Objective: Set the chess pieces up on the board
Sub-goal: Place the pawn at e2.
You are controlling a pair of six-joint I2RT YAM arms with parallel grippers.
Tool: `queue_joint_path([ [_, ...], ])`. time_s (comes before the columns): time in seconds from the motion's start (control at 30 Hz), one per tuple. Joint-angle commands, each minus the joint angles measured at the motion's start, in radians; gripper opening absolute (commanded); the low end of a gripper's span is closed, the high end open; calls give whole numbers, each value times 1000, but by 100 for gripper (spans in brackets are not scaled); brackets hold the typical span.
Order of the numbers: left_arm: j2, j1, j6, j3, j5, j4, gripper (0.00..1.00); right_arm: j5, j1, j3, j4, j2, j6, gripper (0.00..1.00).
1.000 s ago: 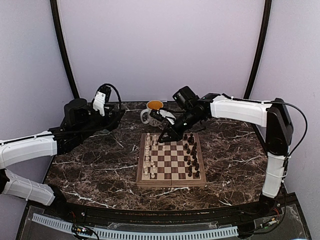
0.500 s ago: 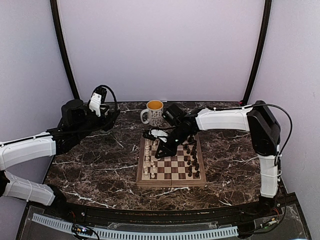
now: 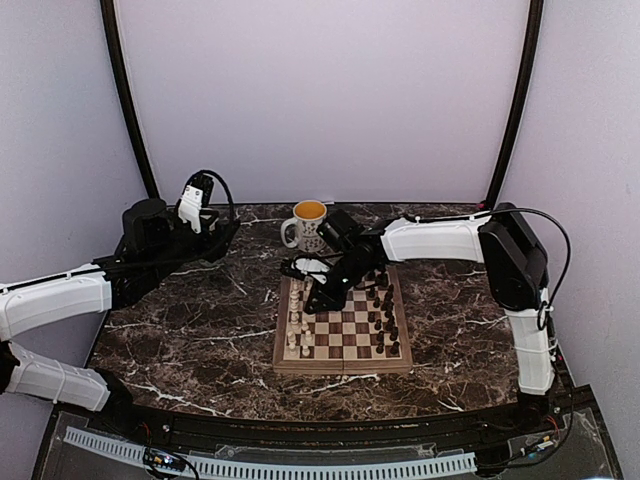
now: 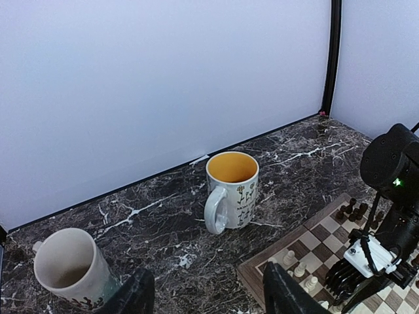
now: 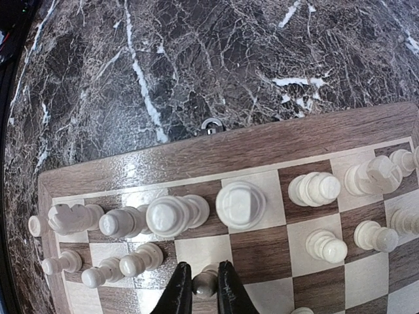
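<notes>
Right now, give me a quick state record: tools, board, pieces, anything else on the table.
right tool: shut on a white piece, over the board's white side
left tool: open, holding nothing, off the board above the table
board: flat, mid-table
white pieces: along the left edge in the top view
dark pieces: along the right edge
extras: orange-lined mug behind the board; beige mug near the left tool

We are looking at a dark, white-veined marble table (image 3: 200, 350) enclosed by pale lilac walls (image 3: 320, 100) and black corner poles (image 4: 332, 39).
</notes>
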State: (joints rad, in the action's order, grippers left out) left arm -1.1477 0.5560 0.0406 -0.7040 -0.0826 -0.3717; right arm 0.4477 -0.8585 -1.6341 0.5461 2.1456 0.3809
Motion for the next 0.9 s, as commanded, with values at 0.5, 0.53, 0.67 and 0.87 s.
queue_joint_path([
  [0.5,16,-14,-1,1,31,-18,59,33,-16,-43,27,45,18,16],
  [0.53,15,-13,-1,1,30,-18,59,33,-16,-43,28,46,17,17],
  [0.67,14,-14,-2,1,32,-16,59,23,-17,-44,31,37,7,21],
  [0.87,15,-13,-1,1,35,-15,59,11,-7,-47,43,-18,2,25],
])
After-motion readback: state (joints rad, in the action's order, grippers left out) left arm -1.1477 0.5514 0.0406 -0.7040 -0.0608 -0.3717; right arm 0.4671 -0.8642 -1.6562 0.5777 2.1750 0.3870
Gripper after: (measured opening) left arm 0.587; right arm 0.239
